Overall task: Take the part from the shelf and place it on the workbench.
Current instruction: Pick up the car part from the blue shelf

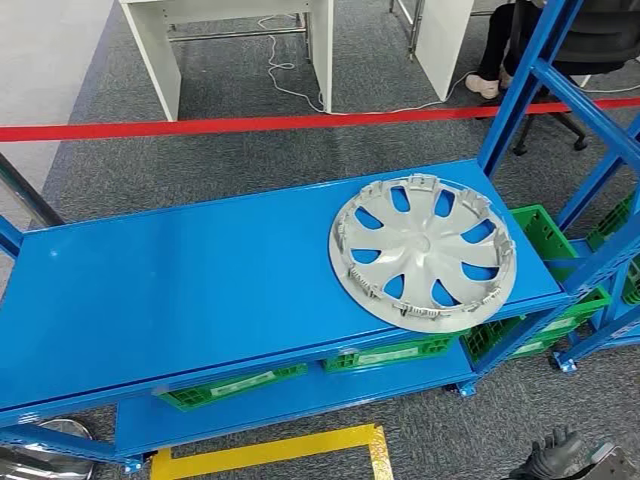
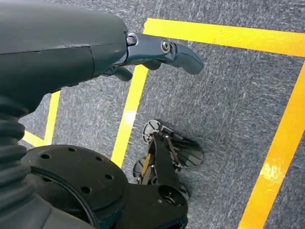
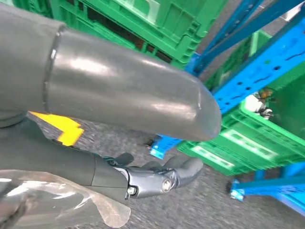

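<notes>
Hubcap (image 1: 423,252) lies flat on the blue shelf (image 1: 189,290); left hand (image 2: 158,50) and right hand (image 3: 158,176) hang apparently empty, fingers loosely extended.

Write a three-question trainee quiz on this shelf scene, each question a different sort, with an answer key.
1. True or false: the silver wheel cover lies flat on the blue shelf, near its right end.
2. What sits on the lower level under the shelf top? A) green crates B) cardboard boxes C) red buckets
3. Fill in: the right hand holds ______.

Key
1. True; its edge slightly overhangs the front.
2. A.
3. Nothing; its fingers hang free above the grey carpet, and the left hand is likewise empty over the yellow floor tape.
</notes>
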Controlling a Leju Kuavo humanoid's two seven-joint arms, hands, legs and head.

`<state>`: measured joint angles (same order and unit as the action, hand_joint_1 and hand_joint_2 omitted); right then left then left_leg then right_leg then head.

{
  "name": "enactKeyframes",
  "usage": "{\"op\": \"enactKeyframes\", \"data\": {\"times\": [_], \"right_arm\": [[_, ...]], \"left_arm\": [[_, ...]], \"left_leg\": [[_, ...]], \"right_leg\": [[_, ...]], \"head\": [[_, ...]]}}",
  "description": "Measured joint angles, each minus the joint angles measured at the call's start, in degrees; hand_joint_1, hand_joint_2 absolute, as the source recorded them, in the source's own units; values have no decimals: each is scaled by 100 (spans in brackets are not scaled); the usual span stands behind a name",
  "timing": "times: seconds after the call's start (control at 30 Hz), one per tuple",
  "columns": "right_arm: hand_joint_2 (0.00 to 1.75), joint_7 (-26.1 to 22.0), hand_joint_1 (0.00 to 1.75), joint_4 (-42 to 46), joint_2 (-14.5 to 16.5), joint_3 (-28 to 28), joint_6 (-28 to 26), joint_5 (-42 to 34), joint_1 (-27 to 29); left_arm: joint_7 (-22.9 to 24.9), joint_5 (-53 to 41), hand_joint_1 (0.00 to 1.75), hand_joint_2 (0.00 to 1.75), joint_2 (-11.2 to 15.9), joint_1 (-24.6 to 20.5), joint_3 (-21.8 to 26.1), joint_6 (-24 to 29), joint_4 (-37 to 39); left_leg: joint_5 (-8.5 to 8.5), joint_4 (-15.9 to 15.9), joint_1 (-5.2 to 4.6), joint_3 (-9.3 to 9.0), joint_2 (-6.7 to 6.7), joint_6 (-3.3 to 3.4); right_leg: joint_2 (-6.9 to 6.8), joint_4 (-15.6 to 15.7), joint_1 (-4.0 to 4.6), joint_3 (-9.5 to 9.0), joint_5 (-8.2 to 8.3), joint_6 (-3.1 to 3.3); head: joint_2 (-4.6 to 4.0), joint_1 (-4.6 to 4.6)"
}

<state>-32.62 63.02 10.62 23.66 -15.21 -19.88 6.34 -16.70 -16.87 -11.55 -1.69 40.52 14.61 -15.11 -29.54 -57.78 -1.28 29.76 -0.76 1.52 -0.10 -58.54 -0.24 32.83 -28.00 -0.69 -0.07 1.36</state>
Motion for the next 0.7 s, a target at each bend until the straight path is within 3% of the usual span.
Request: {"op": "enactKeyframes", "data": {"times": [0.33,0.7], "right_arm": [[0,-228,0,1515,26,-25,-566,960,387],[0,-453,0,2885,-20,-188,-1071,2773,569]], "left_arm": [[-16,-191,0,0,-28,-31,153,-55,20],[-24,-500,0,0,-33,-74,439,-198,65]], "left_leg": [[0,0,-1,0,-1,0],[-1,0,-2,0,-1,2]], "right_leg": [[6,0,-2,-1,0,0],[6,0,-4,-2,0,0]], "head": [[0,2],[0,-1]]}}
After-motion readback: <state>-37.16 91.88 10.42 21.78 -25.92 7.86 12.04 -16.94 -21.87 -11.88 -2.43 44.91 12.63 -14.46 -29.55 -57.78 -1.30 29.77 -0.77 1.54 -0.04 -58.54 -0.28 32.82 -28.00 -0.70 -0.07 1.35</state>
